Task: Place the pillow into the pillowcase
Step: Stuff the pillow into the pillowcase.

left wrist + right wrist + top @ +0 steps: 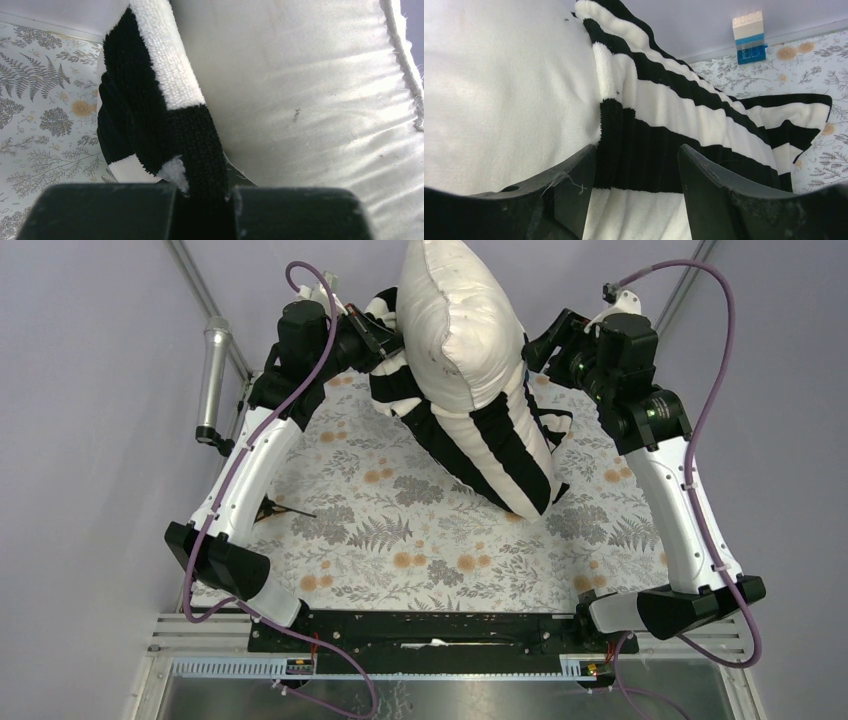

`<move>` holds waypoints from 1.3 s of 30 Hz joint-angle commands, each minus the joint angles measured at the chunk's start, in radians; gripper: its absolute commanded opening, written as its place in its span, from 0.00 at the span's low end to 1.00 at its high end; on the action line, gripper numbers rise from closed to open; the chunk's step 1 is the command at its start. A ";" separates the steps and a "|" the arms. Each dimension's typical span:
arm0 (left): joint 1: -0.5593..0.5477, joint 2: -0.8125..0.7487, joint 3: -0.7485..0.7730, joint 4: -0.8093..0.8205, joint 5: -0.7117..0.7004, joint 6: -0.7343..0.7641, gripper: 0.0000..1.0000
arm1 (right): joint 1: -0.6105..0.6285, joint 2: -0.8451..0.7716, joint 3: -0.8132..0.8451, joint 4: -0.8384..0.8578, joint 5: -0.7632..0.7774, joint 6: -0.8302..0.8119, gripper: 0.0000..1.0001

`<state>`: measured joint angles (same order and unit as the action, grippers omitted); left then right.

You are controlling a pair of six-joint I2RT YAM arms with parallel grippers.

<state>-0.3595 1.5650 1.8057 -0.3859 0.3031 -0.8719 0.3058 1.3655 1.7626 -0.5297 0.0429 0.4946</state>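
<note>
From above you are seeing the floral table covering (400,540) and, over its far half, the pillow (460,320) sitting partly inside the pillowcase (490,450). Its long axis is slanting from far to near-right, with the bare end pointing away from the bases and the striped end down by the covering. The wrist cameras are showing the grips: your left gripper (205,200) is pinching the pillowcase's edge beside the pillow, while your right gripper (639,185) is holding its jaws spread, striped fabric across the gap. A small blue-and-white block stack (749,37) is showing only there.

One pillow (460,320); one pillowcase (500,455); one left tool (205,197); one right tool (636,152); one brick stack (749,36)
</note>
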 commanded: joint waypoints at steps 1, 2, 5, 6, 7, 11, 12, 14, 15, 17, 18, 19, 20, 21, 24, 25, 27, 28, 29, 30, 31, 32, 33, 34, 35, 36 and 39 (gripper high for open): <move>-0.001 -0.039 0.019 0.102 0.028 -0.003 0.00 | 0.024 0.025 0.031 -0.005 -0.018 -0.003 0.67; -0.001 -0.037 0.022 0.103 0.028 -0.003 0.00 | 0.027 0.031 0.036 -0.010 -0.014 -0.005 0.67; -0.001 -0.032 0.034 0.097 0.028 -0.002 0.00 | 0.037 0.061 0.081 -0.055 0.023 -0.017 0.67; -0.001 -0.031 0.038 0.096 0.029 -0.002 0.00 | 0.041 0.075 0.105 -0.080 0.045 -0.024 0.67; -0.001 -0.028 0.043 0.093 0.029 -0.001 0.00 | 0.042 0.091 0.135 -0.110 0.081 -0.032 0.66; -0.001 -0.024 0.063 0.080 0.024 0.005 0.00 | 0.045 0.184 0.310 -0.239 0.248 -0.087 0.58; -0.001 -0.022 0.067 0.078 0.025 0.006 0.00 | 0.044 0.215 0.370 -0.273 0.277 -0.107 0.52; -0.001 -0.021 0.076 0.073 0.024 0.010 0.00 | 0.044 0.272 0.485 -0.338 0.280 -0.132 0.41; -0.001 -0.019 0.082 0.070 0.023 0.012 0.00 | 0.044 0.300 0.536 -0.374 0.262 -0.142 0.38; -0.001 -0.016 0.089 0.067 0.023 0.014 0.00 | 0.044 0.348 0.621 -0.420 0.217 -0.153 0.33; -0.001 -0.014 0.093 0.067 0.024 0.014 0.00 | 0.045 0.364 0.649 -0.436 0.186 -0.158 0.32; -0.001 -0.011 0.097 0.067 0.026 0.014 0.00 | 0.047 0.374 0.666 -0.446 0.158 -0.160 0.36; -0.001 -0.009 0.100 0.065 0.026 0.014 0.00 | 0.051 0.379 0.672 -0.451 0.142 -0.159 0.41; -0.001 -0.008 0.102 0.064 0.027 0.014 0.00 | 0.053 0.378 0.669 -0.453 0.132 -0.157 0.45; -0.001 -0.008 0.103 0.064 0.028 0.014 0.00 | 0.058 0.346 0.610 -0.421 0.124 -0.141 0.50; -0.001 -0.007 0.103 0.064 0.027 0.014 0.00 | 0.059 0.329 0.587 -0.407 0.124 -0.137 0.51; -0.001 -0.007 0.103 0.064 0.027 0.016 0.00 | 0.059 0.304 0.560 -0.387 0.115 -0.133 0.52; -0.001 -0.007 0.102 0.064 0.027 0.016 0.00 | 0.062 0.294 0.553 -0.386 0.110 -0.130 0.52; -0.001 -0.008 0.103 0.064 0.028 0.016 0.00 | 0.066 0.290 0.549 -0.389 0.110 -0.129 0.52; -0.001 -0.007 0.101 0.064 0.027 0.015 0.00 | 0.072 0.285 0.544 -0.393 0.114 -0.128 0.52; -0.001 -0.007 0.102 0.064 0.028 0.014 0.00 | 0.079 0.282 0.535 -0.396 0.119 -0.127 0.52; 0.000 -0.006 0.101 0.064 0.028 0.013 0.00 | 0.086 0.274 0.520 -0.395 0.127 -0.125 0.52; -0.001 -0.006 0.101 0.064 0.029 0.013 0.00 | 0.092 0.261 0.496 -0.384 0.130 -0.125 0.52; -0.001 -0.006 0.101 0.064 0.029 0.013 0.00 | 0.098 0.247 0.472 -0.373 0.134 -0.124 0.53; -0.001 -0.006 0.101 0.064 0.028 0.013 0.00 | 0.102 0.232 0.449 -0.359 0.143 -0.120 0.53; -0.001 -0.006 0.102 0.064 0.030 0.012 0.00 | 0.106 0.216 0.427 -0.348 0.152 -0.117 0.53; 0.000 -0.006 0.105 0.064 0.031 0.011 0.00 | 0.113 0.172 0.382 -0.311 0.156 -0.110 0.55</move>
<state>-0.3595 1.5723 1.8400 -0.4179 0.3096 -0.8642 0.4000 1.6184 2.1815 -0.9077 0.1856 0.3717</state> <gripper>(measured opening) 0.036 0.536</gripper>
